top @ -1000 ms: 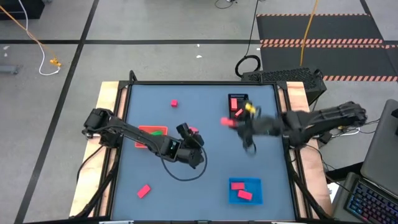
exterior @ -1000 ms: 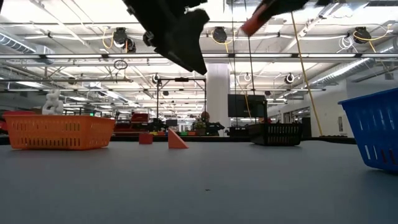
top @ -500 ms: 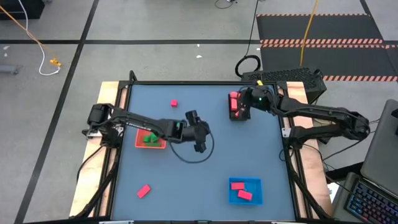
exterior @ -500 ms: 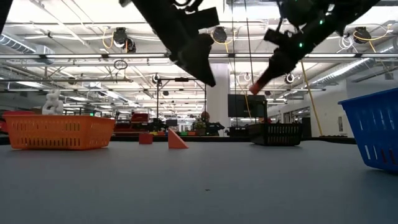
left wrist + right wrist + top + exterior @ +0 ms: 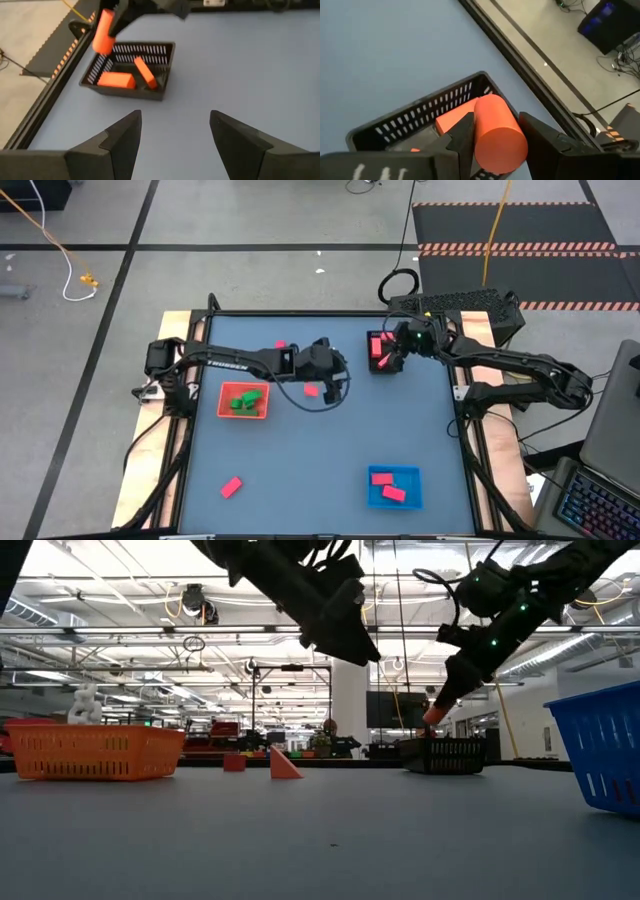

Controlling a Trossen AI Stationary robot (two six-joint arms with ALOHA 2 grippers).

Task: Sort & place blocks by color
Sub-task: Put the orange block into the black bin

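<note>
My right gripper (image 5: 385,355) is shut on an orange-red cylinder block (image 5: 497,132) above the black tray (image 5: 381,369) near the table's far edge. Two red bars (image 5: 116,80) lie in that tray. My left gripper (image 5: 335,376) hangs open at mid-table, left of the black tray, with nothing between its fingers (image 5: 122,140). A pink block (image 5: 311,390) lies flat on the table just by it. Green blocks (image 5: 243,401) lie in the orange-red tray (image 5: 226,413), and red and pink blocks (image 5: 388,485) in the blue tray (image 5: 410,501). A red cube (image 5: 280,345) and a pink bar (image 5: 231,487) lie loose. My right gripper pinches the cylinder's curved side (image 5: 485,120) between its two fingers (image 5: 463,134), and the cylinder runs along them. It comes slanting down from the table's right. The block is lifted clear, and its free end (image 5: 102,45) points down above the black tray.
In the low view a red cube (image 5: 234,761) and a red wedge (image 5: 285,764) stand far off on the table. A loose cable (image 5: 300,402) loops under my left arm. Raised rails (image 5: 190,395) run along the table's left and right edges. Bare blue surface lies in the near middle.
My right gripper has carried the cylinder toward the far edge and down, from mid-table to above the black tray. My left gripper, open, has moved away from the orange-red tray toward the far edge and somewhat right, uncovering the green blocks.
</note>
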